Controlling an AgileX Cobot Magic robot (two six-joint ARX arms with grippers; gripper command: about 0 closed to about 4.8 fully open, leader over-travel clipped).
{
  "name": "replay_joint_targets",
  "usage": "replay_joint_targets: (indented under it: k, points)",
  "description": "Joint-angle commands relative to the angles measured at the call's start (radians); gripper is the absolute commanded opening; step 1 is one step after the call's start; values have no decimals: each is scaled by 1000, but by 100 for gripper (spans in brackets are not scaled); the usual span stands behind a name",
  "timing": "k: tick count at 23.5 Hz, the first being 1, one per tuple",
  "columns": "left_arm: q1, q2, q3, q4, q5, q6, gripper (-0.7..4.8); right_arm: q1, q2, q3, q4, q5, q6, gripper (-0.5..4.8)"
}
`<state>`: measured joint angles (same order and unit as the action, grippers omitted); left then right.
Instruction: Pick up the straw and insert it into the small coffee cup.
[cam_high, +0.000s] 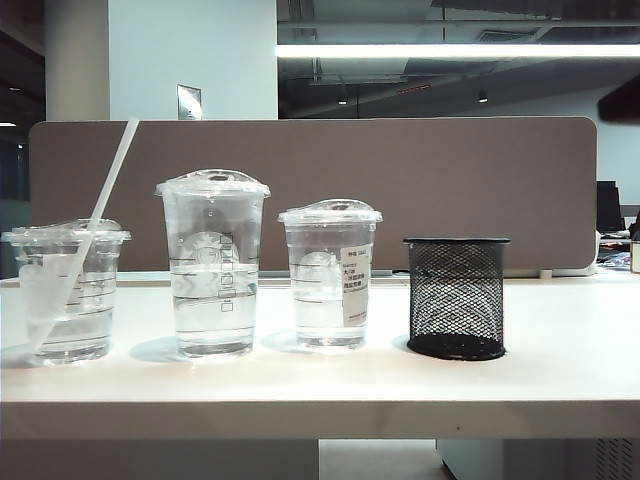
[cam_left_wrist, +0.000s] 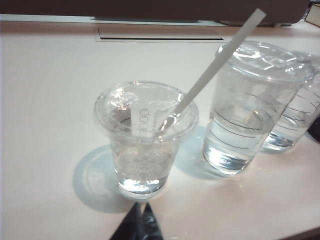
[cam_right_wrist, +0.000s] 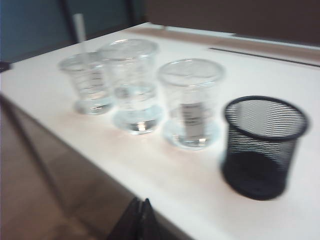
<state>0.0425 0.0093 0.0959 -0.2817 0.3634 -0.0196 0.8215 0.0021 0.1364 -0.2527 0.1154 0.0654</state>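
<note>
Straw (cam_high: 100, 205) sat in the small coffee cup (cam_high: 68, 300) at the far left of the exterior frame. It went through the lid and leaned to the upper right, top end well above every cup rim, lower end down in the water near the cup's left side. In the left wrist picture the straw (cam_left_wrist: 215, 70) ran from the lid hole up toward the upper right corner, crossing in front of the tall cup (cam_left_wrist: 250, 115).

Small coffee cup (cam_left_wrist: 145, 140) stood upright on the white table (cam_high: 560, 360), part filled with clear liquid, flat-domed lid on. Just right of it in the exterior frame was the tall cup (cam_high: 213, 265), then the mid cup (cam_high: 330, 275) with a white sticker, then a black mesh pen holder (cam_high: 457, 298). All four stood in a row, apart from each other. Holder looked empty from the right wrist picture (cam_right_wrist: 262, 145), though that picture was blurred.

Only part of the right arm showed in the exterior frame, at the upper right edge. Left gripper (cam_left_wrist: 139, 225) showed as dark fingertips at the bottom centre of its wrist picture, tips together, holding nothing, short of the small coffee cup and not touching it. Right gripper (cam_right_wrist: 137, 222) sat at the bottom centre of its picture, jaws closed and empty, off the table's near edge, well clear of the cups.
</note>
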Motion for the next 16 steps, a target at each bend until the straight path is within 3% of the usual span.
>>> replay_joint_targets:
  k: [1, 12, 15, 16]
  points:
    - [0, 1, 1, 6, 3, 1, -5, 1, -2, 3, 19, -57, 18, 0]
    - [0, 1, 1, 6, 3, 1, -5, -2, -2, 3, 15, -55, -3, 0]
    - [0, 1, 1, 6, 3, 1, -5, -2, -2, 0, -11, 11, -46, 0]
    - [0, 1, 1, 6, 3, 1, -5, -9, -2, -15, -11, 88, -48, 0]
